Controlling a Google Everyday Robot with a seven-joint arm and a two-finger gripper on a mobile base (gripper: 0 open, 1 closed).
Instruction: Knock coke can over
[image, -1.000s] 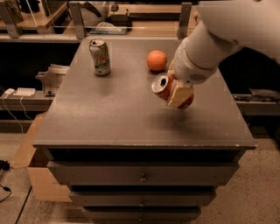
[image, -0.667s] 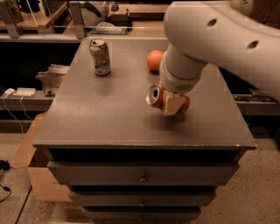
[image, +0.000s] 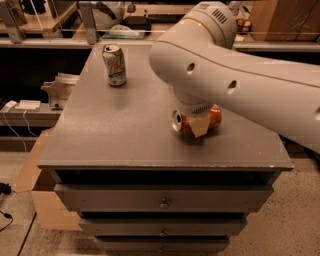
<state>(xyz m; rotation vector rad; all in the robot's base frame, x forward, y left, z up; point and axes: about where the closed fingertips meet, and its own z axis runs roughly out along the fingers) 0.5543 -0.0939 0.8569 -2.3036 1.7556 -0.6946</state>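
Note:
The red coke can (image: 213, 118) lies on its side on the grey cabinet top (image: 120, 130), right of centre, its silver top (image: 176, 120) facing left. My gripper (image: 197, 124) reaches down from the big white arm (image: 235, 75) directly over the can. One tan finger (image: 199, 127) lies across the can's front; the other is hidden behind it. The jaws stand closed around the can.
A pale white-green can (image: 114, 65) stands upright at the back left of the top. Drawers (image: 162, 200) front the cabinet below. A cardboard box (image: 30, 175) sits on the floor at left. Cluttered shelves (image: 60, 35) run behind.
The arm has swung down with the can, bringing it from tilted above the top to lying flat on its side. The orange is now hidden behind the arm.

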